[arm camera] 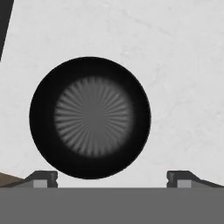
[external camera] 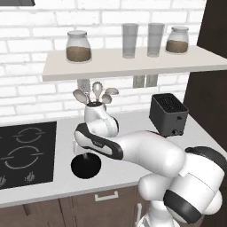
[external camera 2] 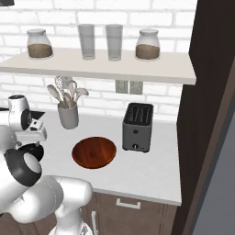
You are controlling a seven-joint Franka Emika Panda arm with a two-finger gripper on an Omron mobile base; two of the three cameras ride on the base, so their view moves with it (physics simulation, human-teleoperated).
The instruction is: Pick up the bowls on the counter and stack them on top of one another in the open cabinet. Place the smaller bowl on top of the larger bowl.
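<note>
Bowls, two: black bowl [arm camera: 90,117] under wide-open, seemingly empty gripper [arm camera: 112,178]; brown bowl [external camera 2: 94,152] apart.

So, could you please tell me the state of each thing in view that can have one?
tool: open, hovering above the black bowl, holding nothing
black bowl: upright, empty, on the counter
brown bowl: upright, empty, on the counter beside the toaster
toaster: upright, slots empty
utensil cup: upright, holding utensils
jars: lidded, partly filled, on the shelf
glasses: upright, empty
</note>
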